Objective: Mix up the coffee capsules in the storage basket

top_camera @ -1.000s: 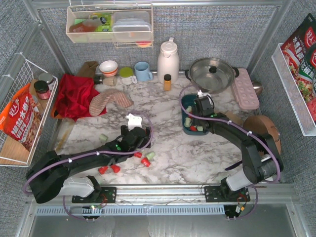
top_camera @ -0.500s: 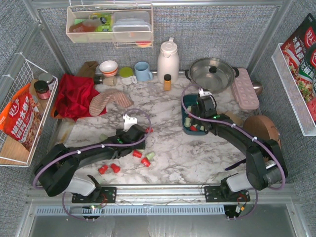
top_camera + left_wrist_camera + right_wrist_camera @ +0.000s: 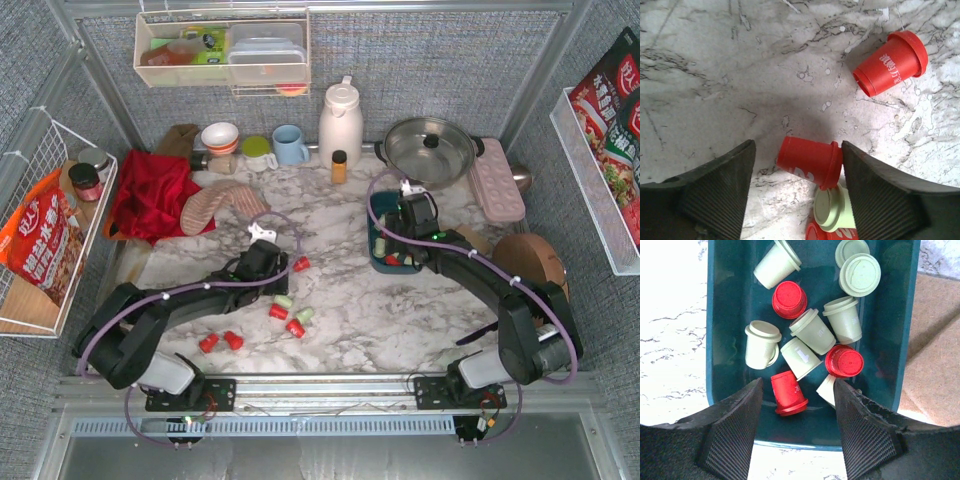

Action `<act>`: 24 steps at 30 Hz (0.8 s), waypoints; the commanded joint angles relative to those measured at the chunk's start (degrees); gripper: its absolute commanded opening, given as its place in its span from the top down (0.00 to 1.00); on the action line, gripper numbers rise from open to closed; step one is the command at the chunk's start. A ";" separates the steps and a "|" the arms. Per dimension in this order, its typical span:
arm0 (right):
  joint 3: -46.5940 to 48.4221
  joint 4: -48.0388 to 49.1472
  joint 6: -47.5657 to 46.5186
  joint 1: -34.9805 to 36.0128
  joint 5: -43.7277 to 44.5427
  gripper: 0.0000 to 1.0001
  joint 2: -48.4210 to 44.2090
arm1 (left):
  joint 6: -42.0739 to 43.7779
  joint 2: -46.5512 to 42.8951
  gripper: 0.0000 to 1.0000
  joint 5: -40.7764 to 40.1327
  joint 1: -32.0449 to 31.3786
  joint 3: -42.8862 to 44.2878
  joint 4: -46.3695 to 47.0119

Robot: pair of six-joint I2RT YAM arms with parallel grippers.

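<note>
While the top view held your left gripper low over loose coffee capsules on the table, well apart from the storage basket under your right gripper, a stray red capsule hidden by that arm a second earlier lay exposed. Left wrist — jaws wide, straddling another red capsule, nothing clamped; closing off-centre could flick it away. Right wrist — jaws apart, empty, above the basket's mixed capsules.

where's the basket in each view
top external: basket right of centre, partly hidden.
left wrist: not in it.
right wrist: basket fills the middle, capsules inside.
shared landmark: marble table, in all three.
</note>
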 commanded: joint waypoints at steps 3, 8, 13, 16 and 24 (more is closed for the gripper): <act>0.60 -0.80 0.19 -0.02 -0.76 0.37 -0.47 | 0.85 2.50 0.31 5.20 0.69 1.29 0.82; 0.65 -1.15 0.20 -0.02 -0.99 0.37 -1.25 | 1.09 3.97 0.48 7.26 0.74 1.76 0.40; 0.96 -2.00 0.75 0.20 -3.50 0.37 -2.92 | 2.35 2.07 0.55 8.93 0.69 3.24 -0.57; 1.45 -2.57 1.56 0.62 -7.17 0.37 -4.73 | 4.35 -1.50 0.55 10.05 0.63 3.44 2.04; 5.69 -7.64 2.40 2.37 -21.58 0.37 -7.60 | 17.07 -10.12 0.56 13.87 -3.56 -3.25 31.24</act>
